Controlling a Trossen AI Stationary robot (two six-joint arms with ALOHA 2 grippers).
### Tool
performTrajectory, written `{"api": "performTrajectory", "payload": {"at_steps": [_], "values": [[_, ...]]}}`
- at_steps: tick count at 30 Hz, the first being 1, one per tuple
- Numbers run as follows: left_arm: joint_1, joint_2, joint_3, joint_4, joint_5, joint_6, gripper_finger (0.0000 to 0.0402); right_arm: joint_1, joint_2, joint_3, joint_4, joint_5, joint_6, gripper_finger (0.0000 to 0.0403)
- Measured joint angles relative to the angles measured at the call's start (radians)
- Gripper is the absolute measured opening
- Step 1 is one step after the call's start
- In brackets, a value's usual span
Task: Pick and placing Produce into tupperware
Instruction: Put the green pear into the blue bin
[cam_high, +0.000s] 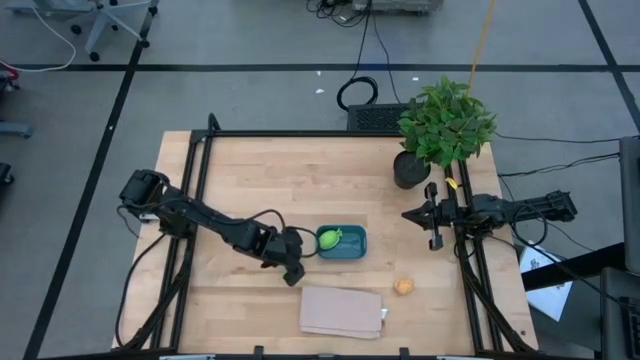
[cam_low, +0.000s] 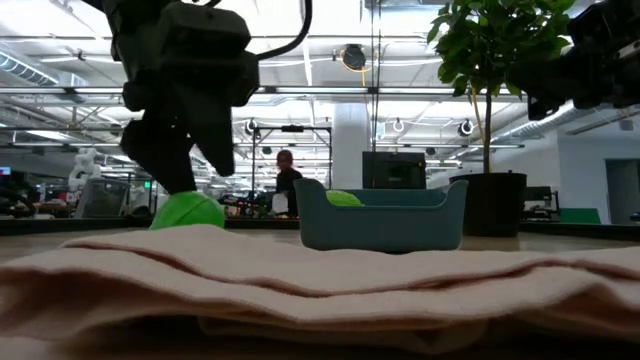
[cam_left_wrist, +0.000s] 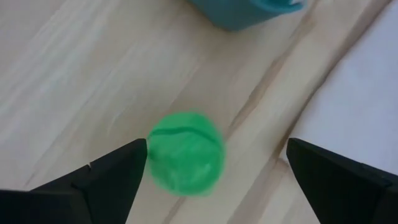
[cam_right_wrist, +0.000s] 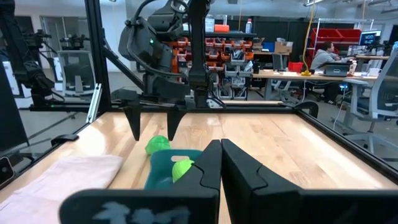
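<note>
Beige folded cloth (cam_low: 320, 290) fills the foreground of the low view, lying on the wooden tabletop (cam_high: 280, 190) in front of everything else. Behind it you have the left hand (cam_left_wrist: 217, 165) poised just above the bright green fruit (cam_left_wrist: 185, 162), fingers spread apart with the fruit sitting on the wood between them, nearer one finger than the other. The teal tupperware (cam_high: 343, 243) stands just beside this hand and already holds the pale yellow-green fruit (cam_high: 328, 238). The orange fruit (cam_high: 403, 287) lies apart, toward the right edge, near the cloth's far corner. Your right hand (cam_high: 434, 215) waits near the right rail beside the potted plant (cam_high: 445, 125), its fingers closed together on nothing. Judged from this layout, one fruit is placed and two remain. The main risk is the off-centre straddle: if you close as things stand, the nearer finger is likely to meet the round fruit first and roll it out of the grip, toward the cloth or against the container wall. A descent that lands a fingertip on top of the fruit could likewise squirt it sideways. During transfer, a low carry may clip the tupperware's rim and shove the light container. The cloth edge lies near the working hand and could snag a finger; the plant and the right arm stand well clear of the path.
</note>
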Motion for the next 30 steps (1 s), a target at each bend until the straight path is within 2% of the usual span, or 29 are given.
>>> {"api": "performTrajectory", "payload": {"at_steps": [7, 20, 30], "values": [[0.016, 0.000, 0.000, -0.120, -0.036, -0.086, 0.0392, 0.000, 0.000, 0.000, -0.009, 0.000, -0.004, 0.0000], [-0.033, 0.000, 0.000, -0.094, -0.010, -0.276, 0.0392, 0.000, 0.000, 0.000, -0.017, -0.001, 0.001, 0.0000], [-0.048, 0.000, 0.000, -0.065, -0.106, -0.343, 0.0392, 0.000, 0.000, 0.000, -0.023, -0.002, 0.001, 0.0000]]}}
